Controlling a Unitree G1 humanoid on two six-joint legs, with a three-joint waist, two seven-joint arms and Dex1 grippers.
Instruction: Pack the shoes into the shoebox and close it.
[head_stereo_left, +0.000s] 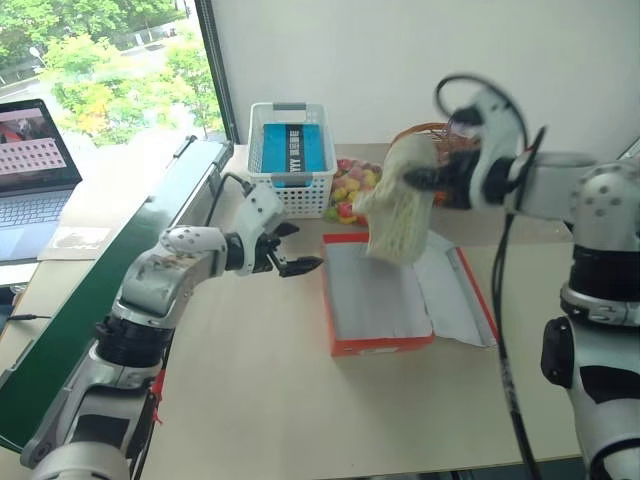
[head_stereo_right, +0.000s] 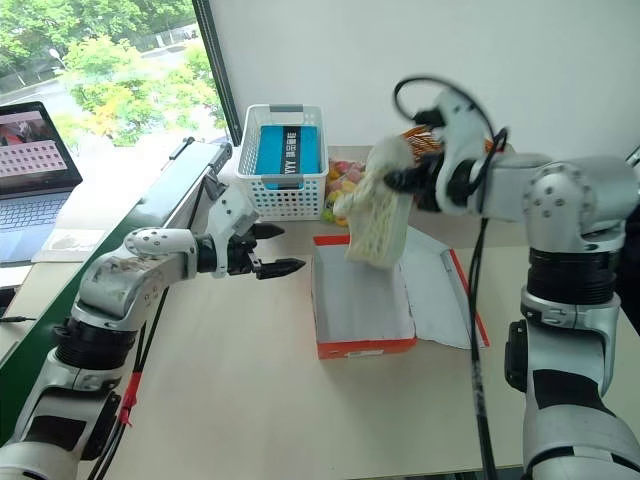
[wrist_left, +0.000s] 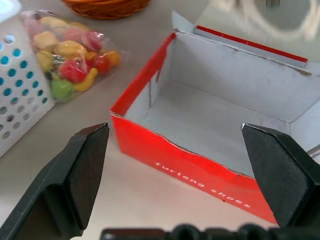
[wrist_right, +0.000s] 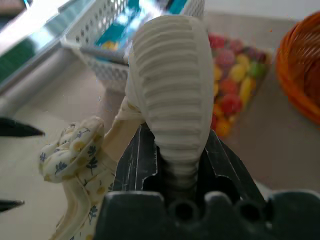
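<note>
Hanging from the right gripper (wrist_right: 172, 165), pinched tight, cream shoe (head_stereo_left: 400, 215) dangling over the open shoebox (head_stereo_left: 345, 345), left gripper (head_stereo_left: 290, 250) spread wide, holding nothing, hovering beside the box

The shoebox (head_stereo_left: 378, 305) sits open on the counter (head_stereo_left: 260, 400). A shoe (head_stereo_left: 400, 215) hangs above it. Behind it lie a candy bag (head_stereo_left: 352, 187) and a basket (head_stereo_left: 291, 155) further left.
</note>
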